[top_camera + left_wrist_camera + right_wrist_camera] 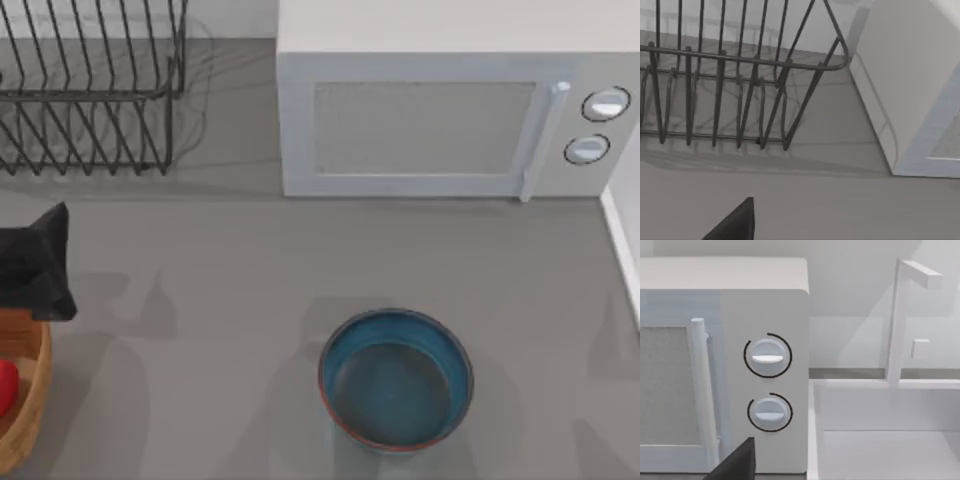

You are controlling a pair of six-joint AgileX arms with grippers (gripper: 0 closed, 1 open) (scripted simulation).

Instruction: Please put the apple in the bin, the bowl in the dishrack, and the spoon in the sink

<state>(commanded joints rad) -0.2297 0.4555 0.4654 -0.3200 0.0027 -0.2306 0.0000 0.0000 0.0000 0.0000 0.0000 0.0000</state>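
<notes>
The teal-blue bowl (395, 380) stands upright on the grey counter, front centre, with nothing in it. At the front left edge sits the orange-tan bin (28, 405), and the red apple (5, 385) lies inside it, mostly cut off by the frame. My left gripper (35, 265) is a black shape just behind the bin, in front of the black wire dishrack (90, 90). The left wrist view faces the dishrack (730, 90), with a black part of the left gripper (737, 222) at its edge. The right wrist view shows the right gripper (737, 462) facing the white sink (890, 440). The spoon is out of view.
A white microwave (440, 110) with two dials (767, 356) stands at the back, right of the dishrack. The sink's rim (625, 235) runs along the counter's right side, and a white faucet (897, 320) rises behind the basin. Open grey counter lies between bin and bowl.
</notes>
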